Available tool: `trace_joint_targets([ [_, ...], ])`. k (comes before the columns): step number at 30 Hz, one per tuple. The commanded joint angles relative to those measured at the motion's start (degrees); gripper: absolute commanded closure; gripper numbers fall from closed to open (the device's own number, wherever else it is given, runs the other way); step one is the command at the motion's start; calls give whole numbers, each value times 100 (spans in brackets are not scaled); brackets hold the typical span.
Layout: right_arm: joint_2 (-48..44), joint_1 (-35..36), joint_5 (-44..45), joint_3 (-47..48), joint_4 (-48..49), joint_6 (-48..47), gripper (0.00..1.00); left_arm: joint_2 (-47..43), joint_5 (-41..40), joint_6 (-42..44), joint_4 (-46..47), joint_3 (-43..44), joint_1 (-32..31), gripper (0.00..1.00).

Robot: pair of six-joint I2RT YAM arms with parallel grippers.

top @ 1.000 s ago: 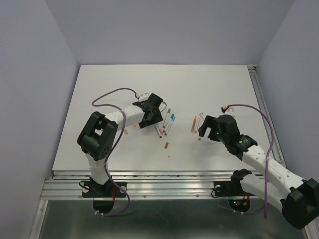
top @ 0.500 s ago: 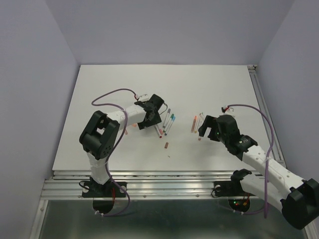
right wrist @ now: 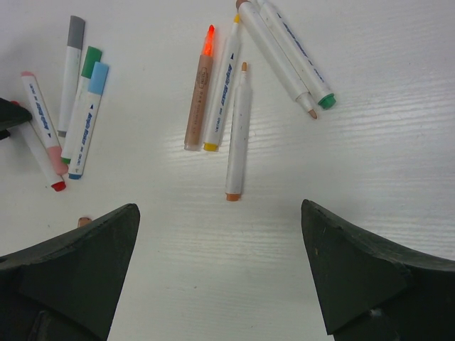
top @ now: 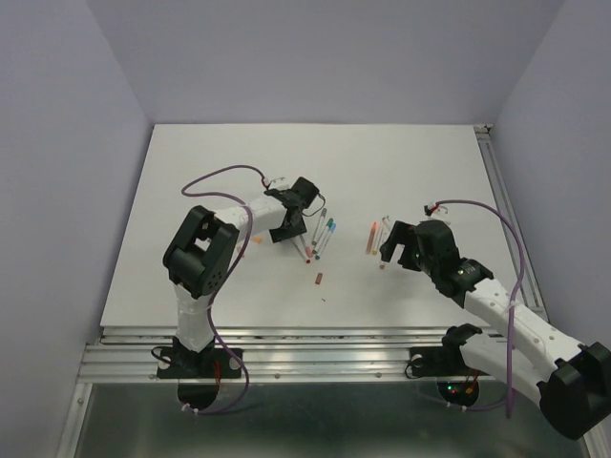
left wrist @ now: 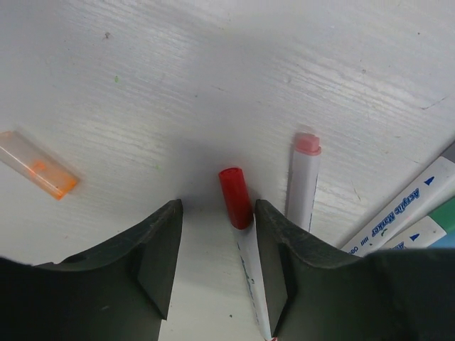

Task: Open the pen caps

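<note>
My left gripper (left wrist: pixel 217 207) is open and low over the table, its jaws on either side of a red-capped pen (left wrist: pixel 235 197). The pen's white barrel lies close against the right finger (left wrist: pixel 274 263). A pink-capped pen (left wrist: pixel 304 177) lies just to the right. In the top view the left gripper (top: pixel 288 227) sits at the left edge of a pen cluster (top: pixel 320 239). My right gripper (right wrist: pixel 220 213) is wide open and empty, above the table near an uncapped orange-tipped pen (right wrist: pixel 238 135). Grey, green and blue capped pens (right wrist: pixel 84 99) lie at the left of that view.
A loose orange cap (left wrist: pixel 39 165) lies left of my left gripper. Another loose cap (top: pixel 319 279) lies on the white table (top: pixel 220 153) nearer the front. A second pen group (top: pixel 377 234) lies by my right gripper (top: pixel 396 250). A metal rail (top: pixel 511 219) runs along the right edge.
My left arm's elbow has swung to the right and its gripper has shifted slightly at the pen cluster. The right arm has not moved.
</note>
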Motion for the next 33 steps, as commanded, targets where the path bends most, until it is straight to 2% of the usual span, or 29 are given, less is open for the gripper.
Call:
trace_joint_targets([
  [1, -29, -28, 78, -130, 119, 35, 0, 211, -98, -36, -40, 65, -16, 45],
  [4, -37, -20, 78, -139, 119, 35, 0, 246, 7, -45, 101, -58, -16, 49],
  [5, -37, -20, 87, -130, 119, 35, 0, 255, 34, -62, 127, -85, -8, 54],
  [7, -37, -20, 78, -147, 119, 35, 0, 264, 113, -97, 224, -129, -16, 55],
  [8, -46, -20, 78, -139, 119, 43, 0, 281, 148, -124, 311, -181, -8, 61],
  [10, -55, -20, 78, -139, 119, 44, 0, 299, 210, -141, 364, -217, -8, 62],
  [11, -55, -20, 78, -139, 119, 44, 0, 299, 254, -141, 408, -243, -16, 69],
  [13, -64, -28, 87, -147, 119, 44, 0, 308, 254, -159, 426, -269, -16, 77],
  [19, -72, -20, 104, -147, 110, 17, 0, 176, 254, -264, 619, -682, -16, 91],
  [20, -90, -20, 105, -147, 110, 17, 0, 141, 254, -325, 637, -813, -25, 100],
  [24, -204, -20, -149, -226, 224, -140, 0, -323, 237, -414, 786, -1209, -16, 100],
  [30, -494, -20, -1256, -367, 576, -264, 0, -1509, 61, -397, 1260, -1939, -122, 100],
  [33, -635, -20, -1810, -534, 813, 86, 0, -1950, -62, -458, 1462, -2238, -350, 100],
])
